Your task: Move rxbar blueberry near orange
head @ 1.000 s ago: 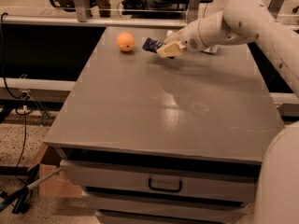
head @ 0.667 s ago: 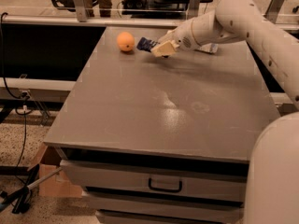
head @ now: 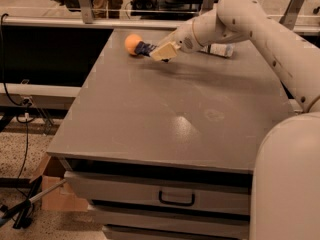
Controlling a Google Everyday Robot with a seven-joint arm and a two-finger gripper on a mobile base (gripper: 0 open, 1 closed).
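Observation:
The orange point(head: 132, 43) sits at the far left of the grey table top point(head: 180, 109). The dark navy rxbar blueberry point(head: 144, 48) is between the fingers of my gripper point(head: 156, 52), its free end right next to the orange, touching or nearly so. The gripper's cream-coloured fingers point(head: 165, 50) are opening around the bar, just above the table surface. My white arm reaches in from the right across the far part of the table.
A clear plastic water bottle with a white label point(head: 220, 49) lies at the far edge, partly behind my arm. The table has drawers with a handle point(head: 176, 199) at the front. A cardboard box point(head: 55, 194) and cables lie on the floor at left.
My gripper has carried the rxbar blueberry leftwards across the far part of the table, from well right of the orange to right beside it.

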